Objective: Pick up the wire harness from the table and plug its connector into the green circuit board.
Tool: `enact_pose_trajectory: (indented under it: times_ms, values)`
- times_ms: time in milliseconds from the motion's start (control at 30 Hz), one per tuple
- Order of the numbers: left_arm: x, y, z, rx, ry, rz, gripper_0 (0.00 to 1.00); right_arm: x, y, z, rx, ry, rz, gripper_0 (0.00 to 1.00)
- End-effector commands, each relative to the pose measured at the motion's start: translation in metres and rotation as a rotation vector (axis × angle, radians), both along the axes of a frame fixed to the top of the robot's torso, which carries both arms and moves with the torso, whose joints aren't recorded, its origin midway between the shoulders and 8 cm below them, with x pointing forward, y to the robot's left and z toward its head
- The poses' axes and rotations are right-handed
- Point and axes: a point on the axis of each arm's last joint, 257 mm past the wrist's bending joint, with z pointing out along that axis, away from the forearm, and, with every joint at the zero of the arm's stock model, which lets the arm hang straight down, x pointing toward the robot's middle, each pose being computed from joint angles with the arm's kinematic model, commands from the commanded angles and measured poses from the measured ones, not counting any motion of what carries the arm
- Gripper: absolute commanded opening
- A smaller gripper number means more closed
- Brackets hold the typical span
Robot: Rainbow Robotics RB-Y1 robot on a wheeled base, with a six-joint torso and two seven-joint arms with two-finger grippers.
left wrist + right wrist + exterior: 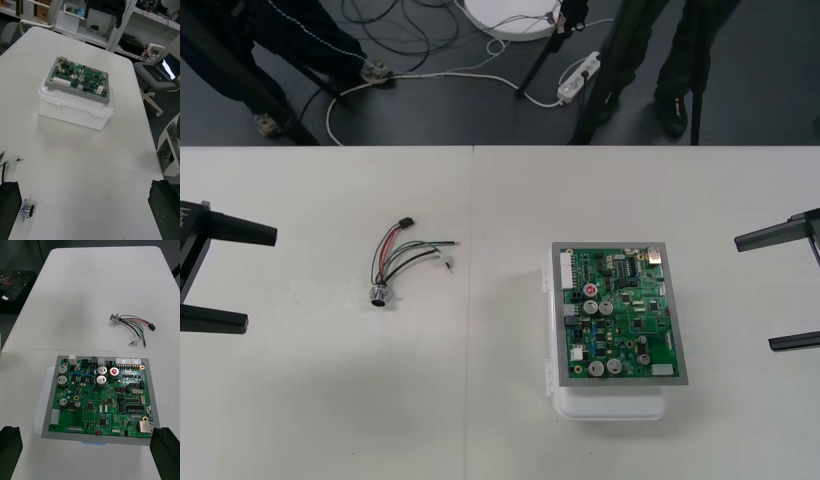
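Observation:
The wire harness (402, 256) lies loose on the table left of centre, its black plug (407, 221) at the far end and its round metal socket (380, 292) nearest the front edge. The green circuit board (618, 312) sits on a white base (610, 403) right of centre. My left gripper (225, 278) moves slowly, open, at the table's left side, well clear of the harness. At the right side my right gripper (778, 290) stands open, apart from the board. The right wrist view has the board (103, 395) close below and the harness (133, 326) beyond it. The socket (27, 210) only looks close to the left finger in the left wrist view.
A seam runs down the table (470, 380) between harness and board. Dark floor with cables, a power strip and stand legs lies beyond the far edge. Bare table surrounds both objects.

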Motion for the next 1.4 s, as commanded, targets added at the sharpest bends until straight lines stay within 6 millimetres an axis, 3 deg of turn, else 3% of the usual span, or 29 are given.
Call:
enact_pose_trajectory:
  times_ms: [33, 500, 533, 633, 933, 1400]
  values:
    - [0.004, -0.001, 0.0, 0.051, -0.027, -0.023, 1.0, 0.007, 0.004, 0.018, 0.014, -0.058, -0.001, 1.0]
    - [0.036, -0.012, -0.027, 0.128, 0.101, 0.113, 1.0, 0.007, 0.004, 0.018, 0.014, -0.058, -0.001, 1.0]
    - [0.04, -0.012, -0.029, 0.137, 0.104, 0.126, 1.0, -0.002, 0.009, -0.005, 0.041, 0.014, -0.005, 1.0]
    - [0.048, -0.012, -0.037, 0.16, 0.117, 0.157, 1.0, -0.002, 0.01, -0.011, 0.051, 0.024, -0.009, 1.0]
    - [0.074, -0.016, -0.062, 0.237, 0.126, 0.262, 1.0, 0.005, 0.01, -0.006, 0.053, 0.004, -0.019, 1.0]
    - [0.109, -0.015, -0.116, 0.379, 0.112, 0.405, 1.0, 0.013, 0.01, 0.008, 0.22, 0.055, -0.047, 1.0]
